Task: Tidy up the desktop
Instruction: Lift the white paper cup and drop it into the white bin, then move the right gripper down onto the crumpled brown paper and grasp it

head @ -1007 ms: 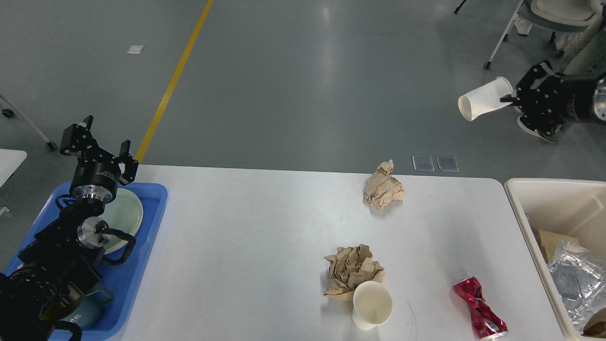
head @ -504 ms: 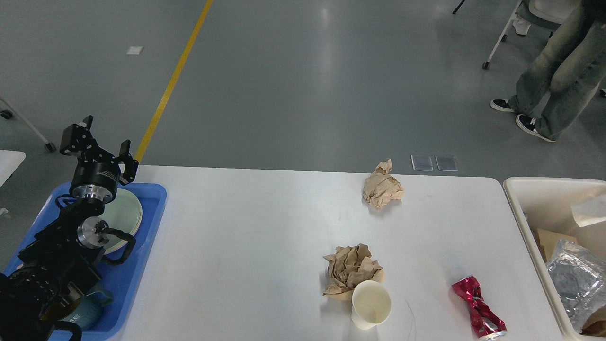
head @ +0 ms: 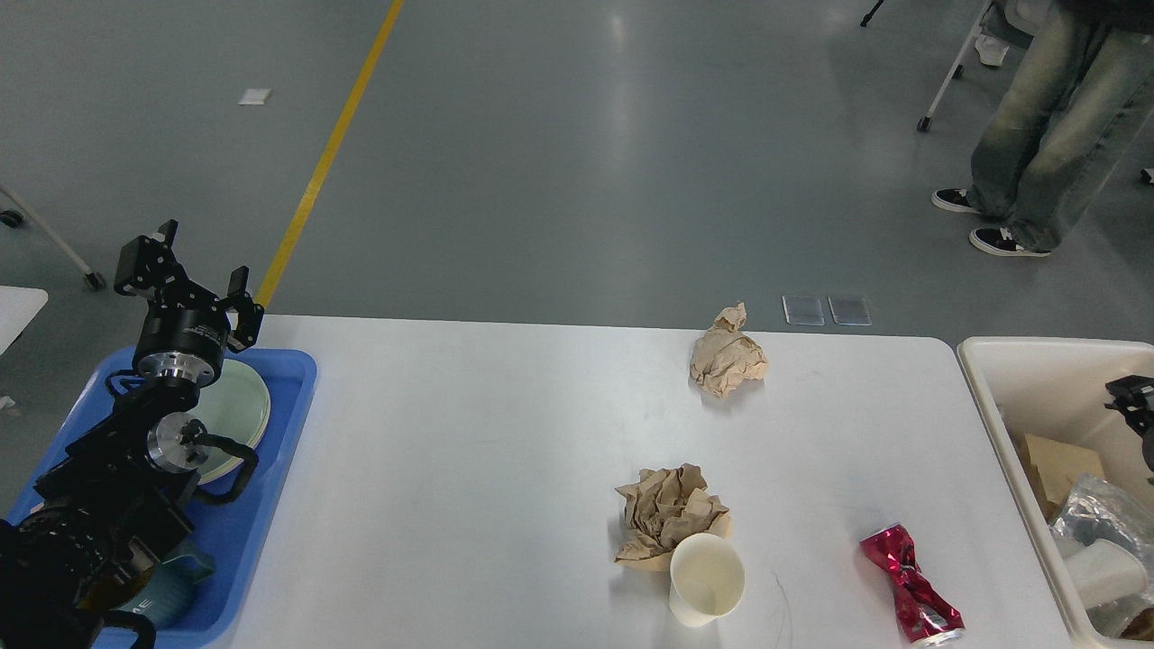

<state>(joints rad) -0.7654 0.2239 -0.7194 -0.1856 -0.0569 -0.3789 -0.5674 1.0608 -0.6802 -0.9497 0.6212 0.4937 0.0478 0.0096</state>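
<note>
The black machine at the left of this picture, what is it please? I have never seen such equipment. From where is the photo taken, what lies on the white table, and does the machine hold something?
It is the robot's left arm; its two-finger left gripper is open and holds nothing. The photo comes from the robot's head, looking down. At the right edge, a small dark part is probably its right gripper, too cut off to judge.

On the desktop lie two crumpled paper balls, a paper cup and a crushed red can. The blue tray holds a plate. The cream bin holds rubbish, including a cup.
</note>
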